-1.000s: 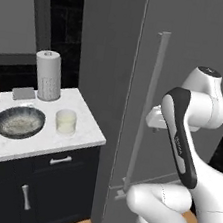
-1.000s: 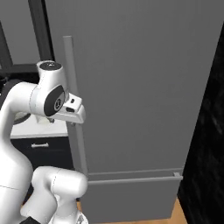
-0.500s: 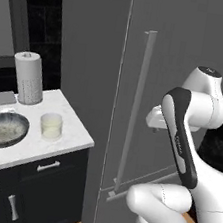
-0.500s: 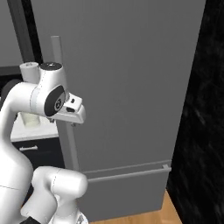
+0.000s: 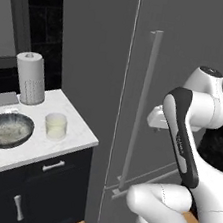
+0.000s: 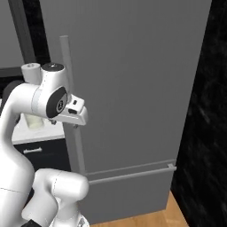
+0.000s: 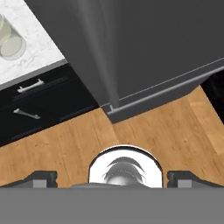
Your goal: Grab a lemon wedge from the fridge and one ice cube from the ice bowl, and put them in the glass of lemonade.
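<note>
Fridge [image 5: 195, 40] door is closed; its dark grey front occupies the centre and right of the left base view. The long vertical handle [image 5: 140, 108] runs down the centre of that frame, and a horizontal bar [image 6: 133, 175] crosses the lower part of the right base view. No lemon wedge can be seen; the fridge interior is hidden behind the shut door.

Gripper [image 6: 76, 116] sits left of centre in the right base view, close in front of the handle but not around it. Its jaws stand released and hold nothing. In the hand view the two dark fingertips [image 7: 41, 177] rise far apart at the bottom edge, above a wooden floor [image 7: 144, 135].

Counter [image 5: 73, 141], white marble, lies at the lower left of the left base view. Containers on it:
- Bowl [image 5: 5, 129], wide and shallow, near the left edge; pale speckled inside; contents cannot be resolved.
- Glass [image 5: 55, 126], just right of the bowl and apart from it, filled with pale yellowish liquid.
- Paper-towel roll [image 5: 30, 78], upright behind both.

Dark drawers [image 5: 48, 175] sit below the counter.
</note>
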{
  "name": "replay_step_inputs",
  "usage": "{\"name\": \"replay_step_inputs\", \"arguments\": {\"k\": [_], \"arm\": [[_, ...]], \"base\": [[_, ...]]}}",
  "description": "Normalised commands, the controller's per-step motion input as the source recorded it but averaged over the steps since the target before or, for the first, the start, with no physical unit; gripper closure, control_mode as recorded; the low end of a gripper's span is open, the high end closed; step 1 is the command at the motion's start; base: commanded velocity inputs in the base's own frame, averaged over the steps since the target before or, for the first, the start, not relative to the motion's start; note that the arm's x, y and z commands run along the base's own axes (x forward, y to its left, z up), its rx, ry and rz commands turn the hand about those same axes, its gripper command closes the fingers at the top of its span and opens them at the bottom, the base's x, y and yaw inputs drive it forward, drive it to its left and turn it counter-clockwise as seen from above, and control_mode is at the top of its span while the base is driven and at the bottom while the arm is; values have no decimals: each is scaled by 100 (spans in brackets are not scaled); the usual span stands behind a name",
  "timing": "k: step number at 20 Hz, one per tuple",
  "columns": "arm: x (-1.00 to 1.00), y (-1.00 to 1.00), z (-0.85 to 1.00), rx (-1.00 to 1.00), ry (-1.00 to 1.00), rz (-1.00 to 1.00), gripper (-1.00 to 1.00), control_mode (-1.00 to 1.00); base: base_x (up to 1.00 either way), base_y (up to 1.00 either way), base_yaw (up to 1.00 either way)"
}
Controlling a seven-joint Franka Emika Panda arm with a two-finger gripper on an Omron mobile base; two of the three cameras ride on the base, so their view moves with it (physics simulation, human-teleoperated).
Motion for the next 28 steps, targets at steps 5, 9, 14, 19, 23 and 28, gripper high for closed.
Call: {"name": "replay_step_inputs", "arguments": {"k": [5, 9, 14, 19, 23, 28], "arm": [[0, 0, 0, 0, 0, 0, -100, 100], [0, 0, 0, 0, 0, 0, -100, 100], [0, 0, 0, 0, 0, 0, -100, 100], [0, 0, 0, 0, 0, 0, -100, 100], [0, 0, 0, 0, 0, 0, -100, 100], [0, 5, 54, -13, -21, 7, -100, -100]], "base": [[-1, 50, 0], [-33, 2, -10], [-21, 10, -11], [-2, 3, -2], [-1, 2, 0], [-4, 6, 1]]}}
